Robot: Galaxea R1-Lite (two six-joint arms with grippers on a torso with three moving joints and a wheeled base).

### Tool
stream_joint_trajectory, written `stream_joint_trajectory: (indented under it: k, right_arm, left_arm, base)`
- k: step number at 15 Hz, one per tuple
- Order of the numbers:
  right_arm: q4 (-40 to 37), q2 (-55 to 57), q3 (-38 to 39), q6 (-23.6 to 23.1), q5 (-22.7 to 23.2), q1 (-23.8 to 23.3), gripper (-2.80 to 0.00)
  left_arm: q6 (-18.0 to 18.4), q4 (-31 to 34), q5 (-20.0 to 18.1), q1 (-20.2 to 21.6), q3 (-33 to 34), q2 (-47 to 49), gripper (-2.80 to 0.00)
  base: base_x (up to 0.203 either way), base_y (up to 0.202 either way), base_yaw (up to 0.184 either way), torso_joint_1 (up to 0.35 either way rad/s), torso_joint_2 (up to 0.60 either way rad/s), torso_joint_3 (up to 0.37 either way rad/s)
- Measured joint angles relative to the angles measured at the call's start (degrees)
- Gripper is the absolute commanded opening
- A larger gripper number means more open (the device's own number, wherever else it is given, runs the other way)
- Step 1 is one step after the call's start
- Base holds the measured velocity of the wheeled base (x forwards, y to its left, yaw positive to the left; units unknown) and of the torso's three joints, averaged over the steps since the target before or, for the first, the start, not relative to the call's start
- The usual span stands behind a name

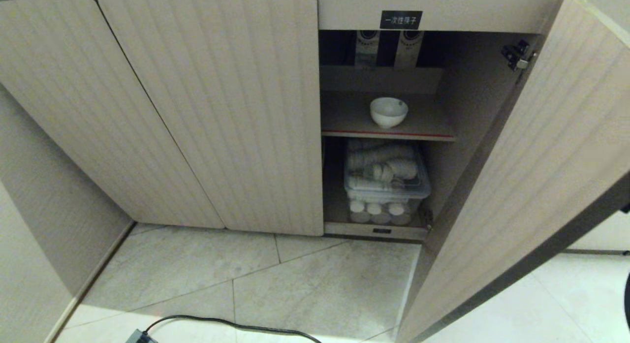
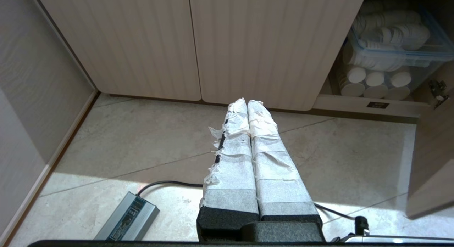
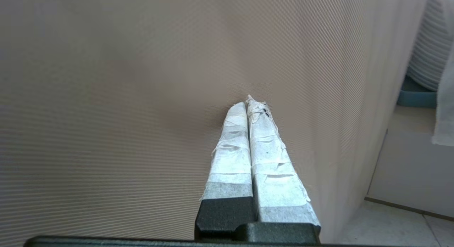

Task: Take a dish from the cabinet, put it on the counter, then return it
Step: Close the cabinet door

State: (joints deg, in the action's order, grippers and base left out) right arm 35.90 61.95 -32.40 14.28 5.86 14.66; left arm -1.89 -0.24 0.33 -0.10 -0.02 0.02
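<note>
Dish (image 1: 389,111) sits on cabinet (image 1: 216,102) shelf, well apart from right pincer (image 3: 251,102).

Left tool (image 2: 247,102) and right tool (image 3: 250,101), taped fingers pressed together, both empty.

Right hand (image 3: 247,102) closed, taped fingertips (image 3: 260,114) against fluted cabinet door (image 3: 124,98).

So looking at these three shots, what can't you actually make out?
- The counter: in no view; the head view stops at the cabinet top.
- Lower black label: characters too small to read.
- Inside of the white bowl: its near wall hides the bottom.
- Clear storage box: stacked paper cups too indistinct to count.
- Right gripper: the open door fills its view, hiding the shelves.
</note>
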Motion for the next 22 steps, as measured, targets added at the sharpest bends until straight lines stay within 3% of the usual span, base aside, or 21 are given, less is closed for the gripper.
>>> stream_joint_trajectory:
  k: [3,8,13,17,22]
  right_arm:
    - [2.4,3.9,-1.7,-0.13,0.0,0.44,-2.8]
    - [14.17,12.27,-2.59,-1.92,-0.18,0.64,-2.8]
    - [16.02,19.65,-7.96,-2.34,-1.41,0.64,-2.8]
    - [16.08,26.26,-15.62,-2.4,-7.02,0.58,-2.8]
    - [16.05,34.63,-26.42,-2.54,-17.32,0.6,-2.8]
  left_arm:
    - [-0.03,0.0,0.0,0.02,0.0,0.0,-2.8]
    - [-0.01,0.02,0.0,0.0,0.0,0.0,-2.8]
    - [0.0,0.0,0.0,0.0,0.0,0.0,-2.8]
    - [-0.01,0.02,0.0,0.0,0.0,0.0,-2.8]
    - [-0.01,0.0,-0.02,0.0,0.0,0.0,-2.8]
  base:
    - [0.0,0.0,0.0,0.0,0.0,0.0]
    - [0.0,0.0,0.0,0.0,0.0,0.0]
    - [0.0,0.0,0.0,0.0,0.0,0.0]
    - [0.0,0.0,0.0,0.0,0.0,0.0]
    - [0.0,0.0,0.0,0.0,0.0,0.0]
